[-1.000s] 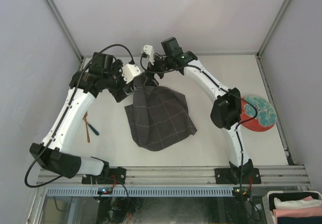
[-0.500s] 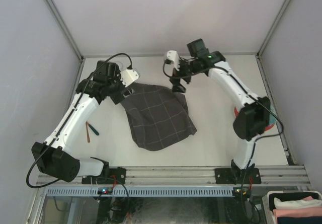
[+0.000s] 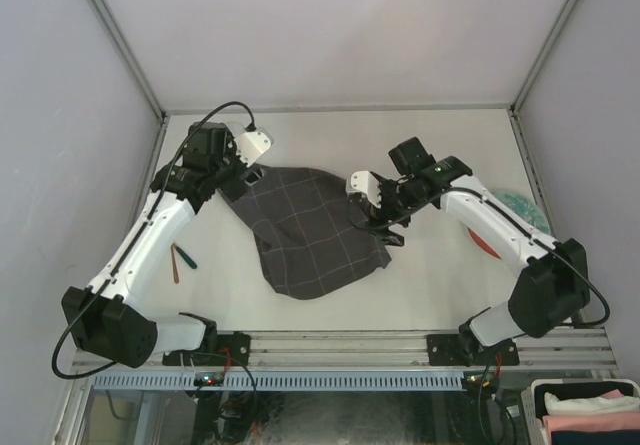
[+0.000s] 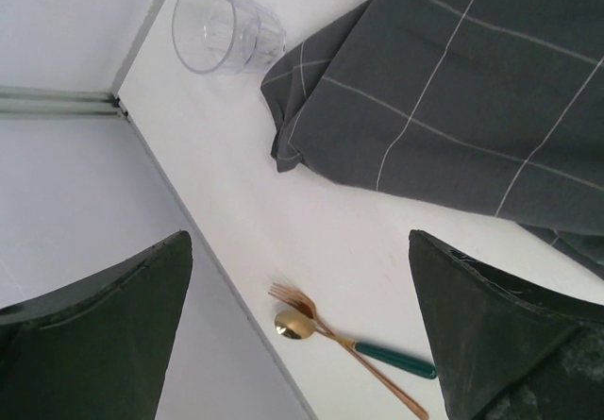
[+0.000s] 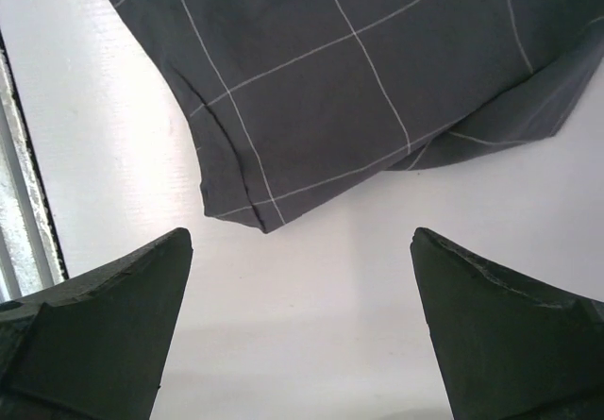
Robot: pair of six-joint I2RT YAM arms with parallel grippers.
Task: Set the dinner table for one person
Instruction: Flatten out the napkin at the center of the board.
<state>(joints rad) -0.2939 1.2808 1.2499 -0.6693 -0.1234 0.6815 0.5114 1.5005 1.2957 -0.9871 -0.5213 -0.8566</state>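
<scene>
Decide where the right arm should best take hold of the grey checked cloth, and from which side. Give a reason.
Probably the hemmed corner of the checked cloth that points toward the right gripper. The cloth lies flat, so its middle offers little to pinch, while that corner juts onto bare tabletop. Come in from the open table side, jaws straddling the tip.

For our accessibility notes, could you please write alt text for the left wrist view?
A crumpled dark grey checked cloth fills the upper right of the off-white matte tabletop. A clear ribbed glass tumbler sits past its corner, and a gold fork and green-handled gold spoon lie crossed nearer the camera, between the dark fingers of the open left end effector.
</scene>
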